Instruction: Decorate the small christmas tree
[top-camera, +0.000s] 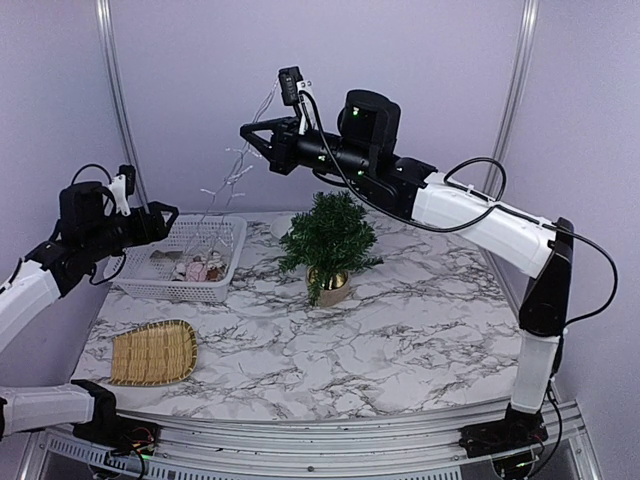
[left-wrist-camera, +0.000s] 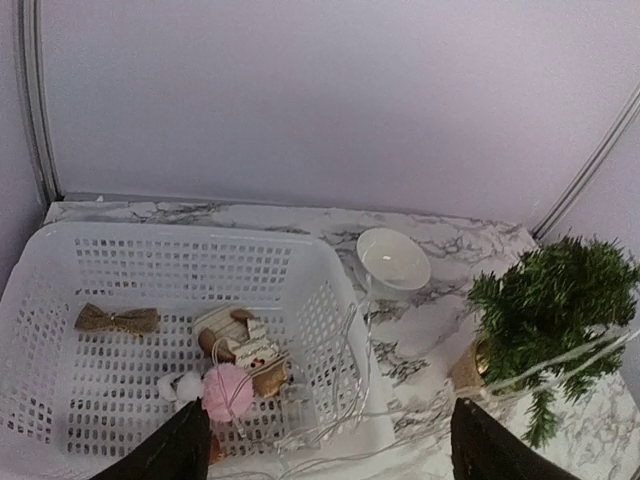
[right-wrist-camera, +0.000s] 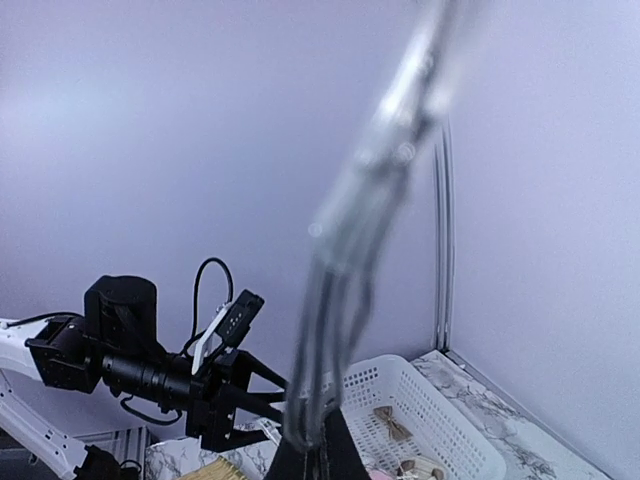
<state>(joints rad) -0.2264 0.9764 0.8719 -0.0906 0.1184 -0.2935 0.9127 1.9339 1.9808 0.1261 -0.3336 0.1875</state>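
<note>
Closest to the right wrist lens: light string (right-wrist-camera: 360, 220), a blurred bundle of thin clear wires, bulbs not resolvable. It rises from the right gripper (right-wrist-camera: 318, 452), mostly cut off at the frame bottom, jaws pinched together on the wires. From overhead that gripper sits high above the table. The string trails faintly down toward the white basket (top-camera: 185, 262) at the far left corner, and its end is hard to trace.

Left gripper (top-camera: 168, 216) hovers at the basket's left rim, jaws spread wide, gripping nothing I can make out. Only its fingertips (left-wrist-camera: 178, 450) show in its own camera, with wire strands crossing just ahead.

Small christmas tree (top-camera: 330, 238) upright in tan pot (top-camera: 331, 288), mid-table toward the far edge. White bowl (left-wrist-camera: 393, 258) behind it, mostly hidden by branches from overhead.

In the basket: burlap bow (left-wrist-camera: 117, 320), pink pompom (left-wrist-camera: 228, 392). Woven tray (top-camera: 153, 352) near the left edge.
</note>
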